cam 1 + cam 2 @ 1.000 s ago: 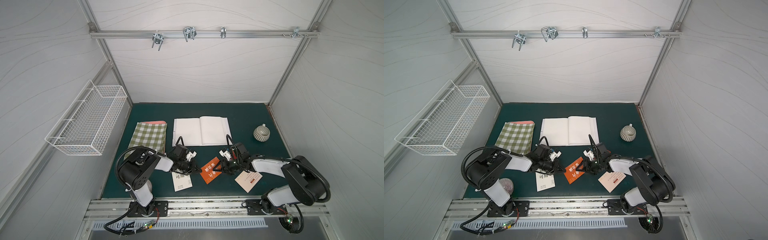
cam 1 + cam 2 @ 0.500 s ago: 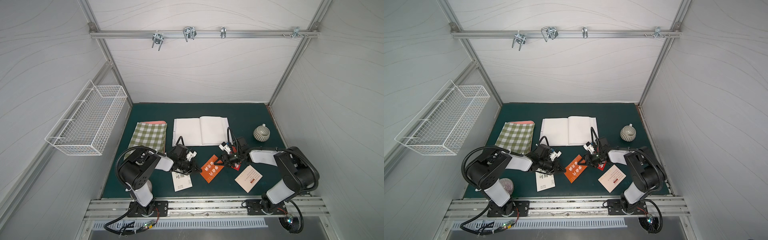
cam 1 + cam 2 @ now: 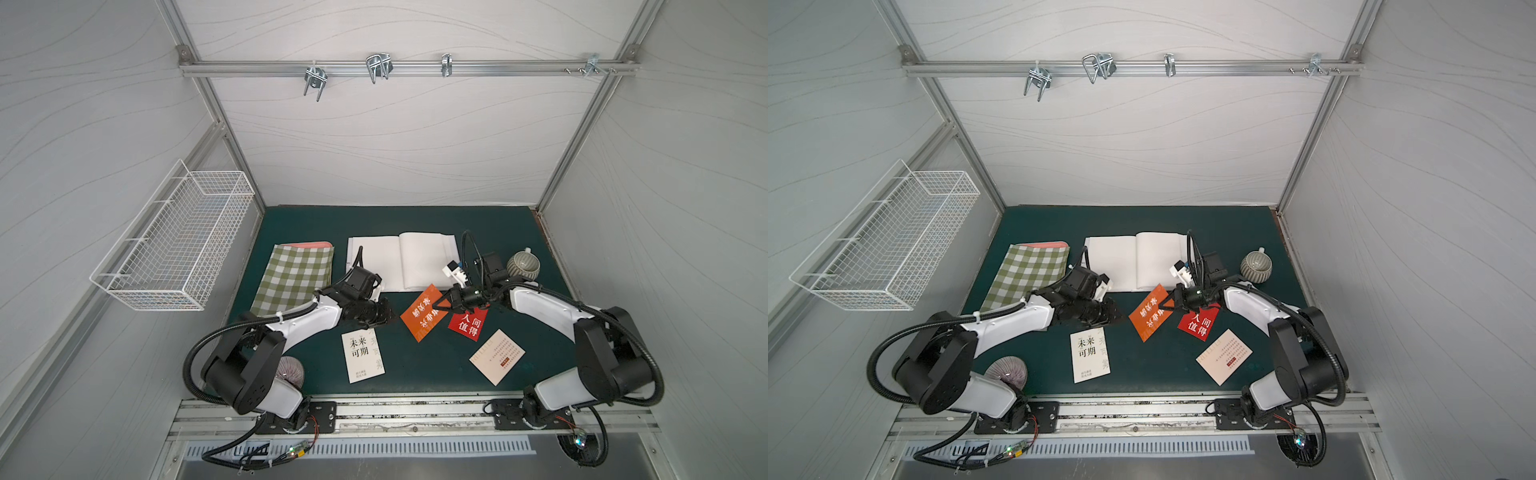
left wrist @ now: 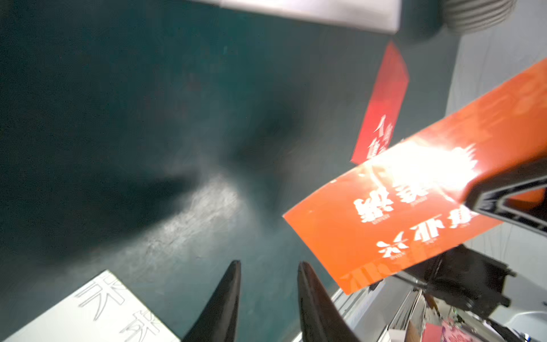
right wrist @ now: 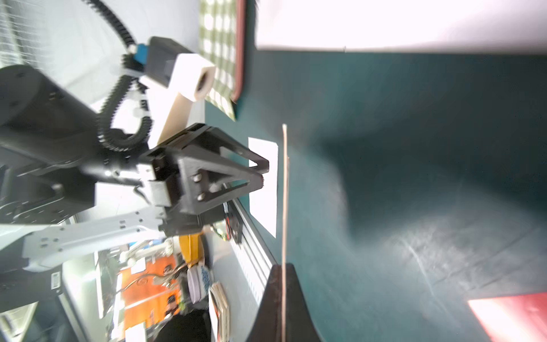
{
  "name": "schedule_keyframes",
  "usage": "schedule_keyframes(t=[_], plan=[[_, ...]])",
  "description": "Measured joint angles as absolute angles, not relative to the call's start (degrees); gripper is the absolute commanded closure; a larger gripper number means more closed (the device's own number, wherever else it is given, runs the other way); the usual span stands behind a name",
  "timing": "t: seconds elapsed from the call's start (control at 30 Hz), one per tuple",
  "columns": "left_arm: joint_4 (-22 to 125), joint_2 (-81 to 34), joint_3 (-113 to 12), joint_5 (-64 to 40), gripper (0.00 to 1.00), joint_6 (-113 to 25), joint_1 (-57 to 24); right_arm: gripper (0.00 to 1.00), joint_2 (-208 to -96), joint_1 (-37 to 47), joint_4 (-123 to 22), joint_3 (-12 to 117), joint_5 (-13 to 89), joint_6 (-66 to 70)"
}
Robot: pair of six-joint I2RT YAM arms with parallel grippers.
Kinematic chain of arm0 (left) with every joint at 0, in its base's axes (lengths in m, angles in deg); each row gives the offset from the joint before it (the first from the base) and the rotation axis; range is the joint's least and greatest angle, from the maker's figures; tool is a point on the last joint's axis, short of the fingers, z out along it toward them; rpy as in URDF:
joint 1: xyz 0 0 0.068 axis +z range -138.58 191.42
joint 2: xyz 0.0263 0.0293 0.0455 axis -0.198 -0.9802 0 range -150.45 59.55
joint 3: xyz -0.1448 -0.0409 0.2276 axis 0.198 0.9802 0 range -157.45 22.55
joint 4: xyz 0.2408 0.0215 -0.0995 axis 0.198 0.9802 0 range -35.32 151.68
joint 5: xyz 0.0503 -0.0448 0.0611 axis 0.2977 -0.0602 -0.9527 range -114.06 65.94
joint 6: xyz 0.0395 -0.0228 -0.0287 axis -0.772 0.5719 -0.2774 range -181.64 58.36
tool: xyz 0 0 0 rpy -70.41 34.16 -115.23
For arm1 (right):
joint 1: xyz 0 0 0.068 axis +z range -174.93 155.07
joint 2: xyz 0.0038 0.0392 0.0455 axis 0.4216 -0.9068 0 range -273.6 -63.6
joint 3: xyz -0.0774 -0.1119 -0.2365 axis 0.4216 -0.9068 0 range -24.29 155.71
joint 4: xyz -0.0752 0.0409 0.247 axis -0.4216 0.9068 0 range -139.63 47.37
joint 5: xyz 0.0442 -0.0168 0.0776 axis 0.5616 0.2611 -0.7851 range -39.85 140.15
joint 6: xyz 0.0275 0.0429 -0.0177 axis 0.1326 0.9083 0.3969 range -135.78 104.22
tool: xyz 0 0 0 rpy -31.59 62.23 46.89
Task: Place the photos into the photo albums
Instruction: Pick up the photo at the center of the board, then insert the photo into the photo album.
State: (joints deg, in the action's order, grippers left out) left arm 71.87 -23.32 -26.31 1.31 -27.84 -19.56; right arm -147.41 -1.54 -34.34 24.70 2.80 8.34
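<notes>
Four photos (image 3: 422,312), one photo album (image 3: 403,259), one checked cloth (image 3: 296,278), one grey cup (image 3: 523,266), one wire basket (image 3: 174,245)

Wide open lane ran along the back of the mat (image 3: 415,218), behind the album (image 3: 399,262). Front centre was bare too, a clear patch between the white card (image 3: 361,357) and the cream card (image 3: 496,356). Tighter in the middle: the orange card (image 3: 422,313), pinched and held up by the right gripper (image 5: 282,268), hung across the gap facing the left gripper (image 4: 268,263), its jaws parted. The cup (image 3: 523,266) crowded in close behind the right gripper, the checked item (image 3: 297,278) filled the left side
</notes>
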Motion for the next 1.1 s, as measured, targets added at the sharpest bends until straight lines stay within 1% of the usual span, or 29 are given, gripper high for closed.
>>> schedule_keyframes(t=[0.17, 0.3, 0.43, 0.53, 0.7, 0.87, 1.1], plan=[[77.80, -21.22, -38.29, -2.89, 0.63, -32.43, -14.88, 1.00, -146.34, -3.09, -34.95, 29.14, 6.86, 8.45], [80.22, -21.86, -42.75, -5.69, 0.63, -34.46, -11.14, 1.00, -146.26, -4.00, -36.74, 30.17, 11.08, 9.41], [80.68, -25.00, -45.17, -6.50, 0.64, -34.96, -8.37, 1.00, -147.31, -4.20, -38.99, 31.65, 14.99, 9.89], [80.66, -28.63, -46.38, -6.63, 0.67, -35.07, -6.34, 1.00, -149.29, -4.20, -42.60, 32.57, 18.32, 9.96], [80.35, -34.88, -47.95, -8.42, 0.75, -35.01, -2.10, 1.00, -154.32, -4.20, -49.40, 33.34, 22.77, 10.88], [79.22, -39.56, -48.04, -10.67, 0.80, -35.07, 0.22, 1.00, -161.01, -4.16, -57.03, 33.99, 24.65, 13.26], [77.97, -44.28, -48.04, -10.74, 0.81, -35.03, 0.68, 1.00, -166.56, -3.35, -62.97, 34.38, 24.44, 16.45]])
